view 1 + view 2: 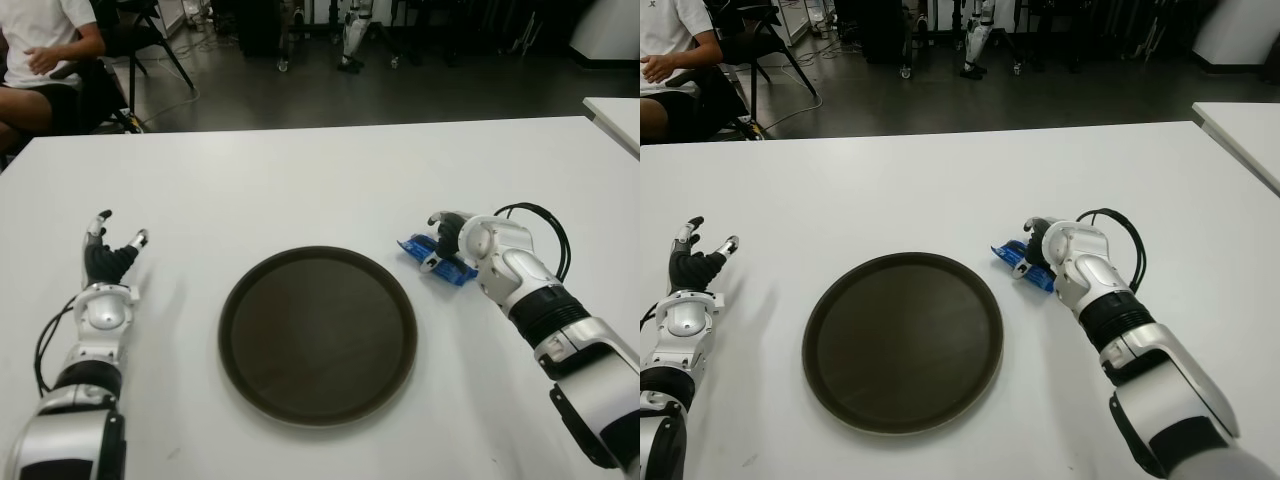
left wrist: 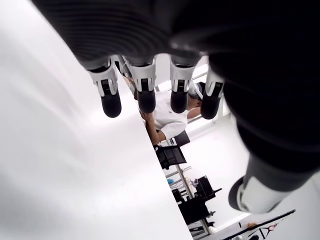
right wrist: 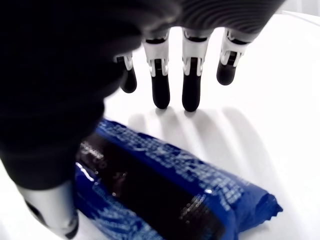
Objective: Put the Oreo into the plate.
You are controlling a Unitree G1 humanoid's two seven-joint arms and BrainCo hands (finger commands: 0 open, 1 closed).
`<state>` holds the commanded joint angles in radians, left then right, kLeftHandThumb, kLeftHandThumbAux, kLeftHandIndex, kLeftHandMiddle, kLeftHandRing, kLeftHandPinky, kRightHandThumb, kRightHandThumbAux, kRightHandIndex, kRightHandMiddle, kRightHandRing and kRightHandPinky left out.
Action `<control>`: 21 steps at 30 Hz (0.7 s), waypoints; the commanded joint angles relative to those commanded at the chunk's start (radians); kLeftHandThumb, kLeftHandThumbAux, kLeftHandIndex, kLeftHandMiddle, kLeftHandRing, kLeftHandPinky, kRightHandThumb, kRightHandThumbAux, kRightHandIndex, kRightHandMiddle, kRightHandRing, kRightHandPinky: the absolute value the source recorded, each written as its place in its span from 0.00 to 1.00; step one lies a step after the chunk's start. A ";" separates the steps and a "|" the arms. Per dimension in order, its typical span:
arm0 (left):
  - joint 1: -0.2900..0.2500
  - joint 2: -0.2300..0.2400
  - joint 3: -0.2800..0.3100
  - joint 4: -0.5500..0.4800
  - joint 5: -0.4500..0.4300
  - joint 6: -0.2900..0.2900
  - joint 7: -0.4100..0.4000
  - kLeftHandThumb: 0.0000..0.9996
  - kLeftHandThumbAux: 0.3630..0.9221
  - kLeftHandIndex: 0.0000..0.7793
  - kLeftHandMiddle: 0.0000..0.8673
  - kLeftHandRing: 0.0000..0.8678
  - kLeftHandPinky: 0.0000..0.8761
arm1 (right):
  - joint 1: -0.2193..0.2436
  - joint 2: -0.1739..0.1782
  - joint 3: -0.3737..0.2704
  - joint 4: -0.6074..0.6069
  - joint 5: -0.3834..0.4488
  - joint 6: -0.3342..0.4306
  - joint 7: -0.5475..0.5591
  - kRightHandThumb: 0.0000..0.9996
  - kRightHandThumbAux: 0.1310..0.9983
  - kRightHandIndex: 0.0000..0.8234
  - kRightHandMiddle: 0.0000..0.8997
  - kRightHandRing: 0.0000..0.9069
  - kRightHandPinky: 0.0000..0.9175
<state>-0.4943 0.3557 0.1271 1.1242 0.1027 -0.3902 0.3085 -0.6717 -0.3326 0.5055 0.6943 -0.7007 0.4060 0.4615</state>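
Observation:
The Oreo packet (image 1: pixel 420 250), blue and shiny, lies flat on the white table (image 1: pixel 300 180) just right of the dark round plate (image 1: pixel 318 335). My right hand (image 1: pixel 447 236) hovers over the packet; in the right wrist view its fingers (image 3: pixel 161 85) stretch straight past the Oreo packet (image 3: pixel 165 185) and the thumb stands beside it, so the hand is open and not clasped around it. The plate holds nothing. My left hand (image 1: pixel 110 250) shows left of the plate, fingers (image 2: pixel 145 95) spread and holding nothing.
A seated person (image 1: pixel 40 50) and a chair (image 1: pixel 140 40) are beyond the table's far left corner. A second white table (image 1: pixel 615 115) stands at the right edge. Robot legs (image 1: pixel 352 40) stand on the dark floor behind.

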 joint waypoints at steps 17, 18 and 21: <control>0.000 0.001 0.000 -0.006 0.003 0.015 -0.006 0.00 0.57 0.04 0.03 0.02 0.04 | -0.002 0.004 -0.006 0.012 0.002 0.003 -0.011 0.00 0.71 0.08 0.12 0.07 0.00; 0.001 0.001 0.000 -0.007 0.001 0.013 -0.009 0.00 0.57 0.04 0.03 0.02 0.04 | -0.002 0.004 -0.007 0.013 0.003 0.002 -0.011 0.00 0.72 0.08 0.11 0.07 0.00; 0.002 0.000 0.001 -0.010 -0.001 0.010 -0.014 0.00 0.58 0.04 0.03 0.02 0.04 | -0.002 0.002 -0.008 0.011 0.005 0.001 -0.010 0.00 0.72 0.08 0.11 0.07 0.00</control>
<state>-0.4922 0.3562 0.1282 1.1143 0.1018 -0.3801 0.2947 -0.6736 -0.3302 0.4970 0.7058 -0.6957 0.4072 0.4516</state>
